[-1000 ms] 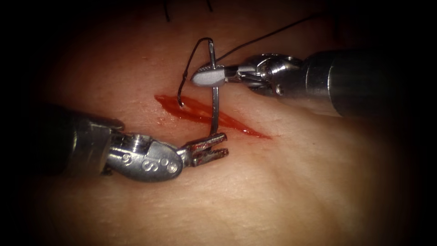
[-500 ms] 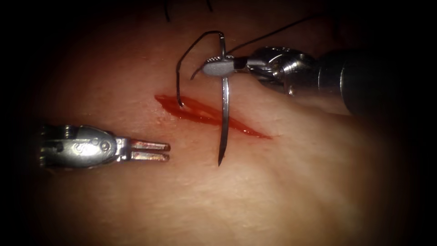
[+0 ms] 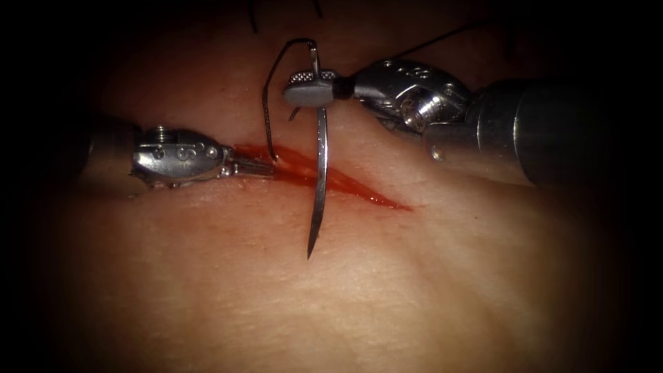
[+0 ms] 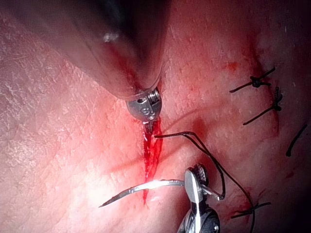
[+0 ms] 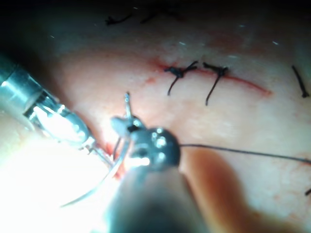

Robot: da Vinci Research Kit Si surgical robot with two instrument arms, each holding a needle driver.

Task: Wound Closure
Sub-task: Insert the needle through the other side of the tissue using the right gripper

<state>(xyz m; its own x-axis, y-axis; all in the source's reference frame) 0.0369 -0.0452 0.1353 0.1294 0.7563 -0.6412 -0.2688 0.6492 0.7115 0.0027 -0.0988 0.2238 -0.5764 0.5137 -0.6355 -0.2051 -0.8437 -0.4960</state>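
My right tool (image 3: 309,90) comes in from the right, its jaws shut on the curved needle (image 3: 319,173) close to its thread end. The needle hangs free above the tissue and crosses over the middle of the cut (image 3: 359,190), its tip pointing toward the near side. Dark thread (image 3: 264,103) loops from the needle's end down into the left part of the cut. My left tool (image 3: 259,167) lies at the cut's left end with its jaws shut, tips on the tissue beside the thread's entry. The left wrist view shows the left tool (image 4: 150,127), the needle (image 4: 146,187) and the right tool (image 4: 192,179).
Red fluid fills the cut. Tied stitches (image 4: 255,82) with short cut ends sit on a closed stretch of the wound farther off, also seen as knots (image 5: 180,72) in the right wrist view. The thread (image 5: 233,151) trails off beyond the right tool.
A second ago my left tool's open jaws were at the needle's tip; it drew back left, then moved up to the cut's left end and shut. The right tool carried the needle slightly left.
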